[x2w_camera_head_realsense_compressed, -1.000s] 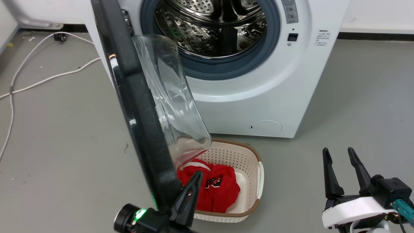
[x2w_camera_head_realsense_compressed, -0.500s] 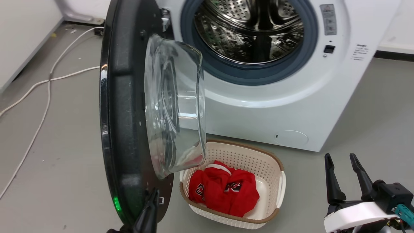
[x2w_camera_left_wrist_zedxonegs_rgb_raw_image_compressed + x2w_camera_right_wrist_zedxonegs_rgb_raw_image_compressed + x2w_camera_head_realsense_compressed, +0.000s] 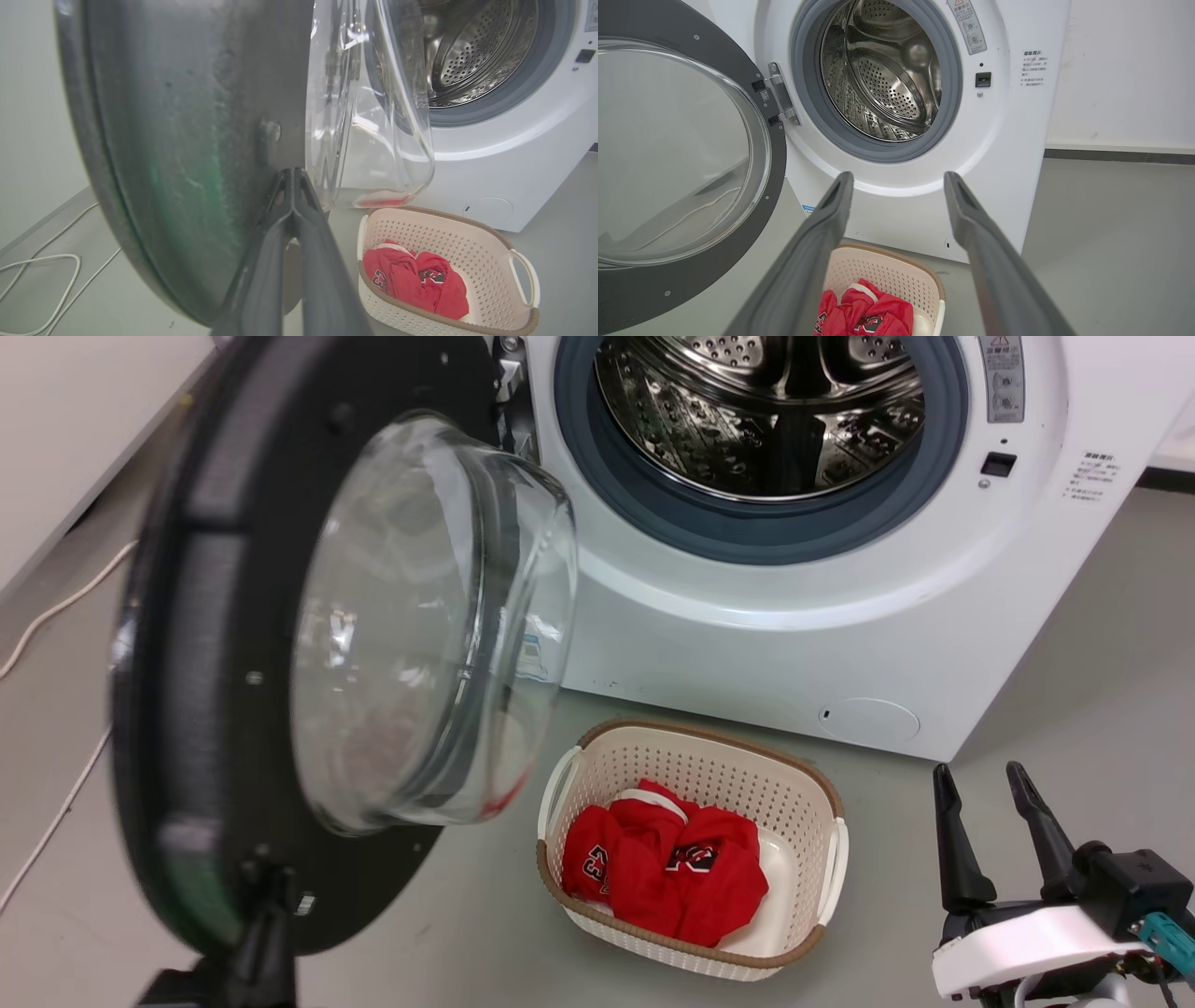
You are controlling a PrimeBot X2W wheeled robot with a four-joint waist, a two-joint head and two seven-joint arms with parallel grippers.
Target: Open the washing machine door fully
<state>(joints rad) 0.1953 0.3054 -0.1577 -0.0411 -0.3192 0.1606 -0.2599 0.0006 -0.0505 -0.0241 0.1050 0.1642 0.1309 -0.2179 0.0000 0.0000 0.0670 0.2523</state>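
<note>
Nearest the camera, the right gripper (image 3: 976, 775) is parked low with its fingers spread wide, holding nothing, well clear of everything. The left gripper (image 3: 292, 175) has its fingers pressed together, tips up against the inner face of the washing machine door (image 3: 215, 616) near its lower edge, so it looks like a push rather than a grab.

The door is swung out to the left of the machine on its hinge (image 3: 777, 95), with the glass bowl (image 3: 411, 616) facing back toward the basket (image 3: 709, 747) of red clothes (image 3: 672, 877). I'd call it mostly open, not quite at the stop.

My take on finishing it: push along the door's arc, not straight ahead, or the closed tips will skate across that smooth black face. Go slow near the end so the hinge isn't slammed. Watch the cable (image 3: 42, 261) on the floor too.

Behind it all, the steel drum (image 3: 775, 411) is wide open.
</note>
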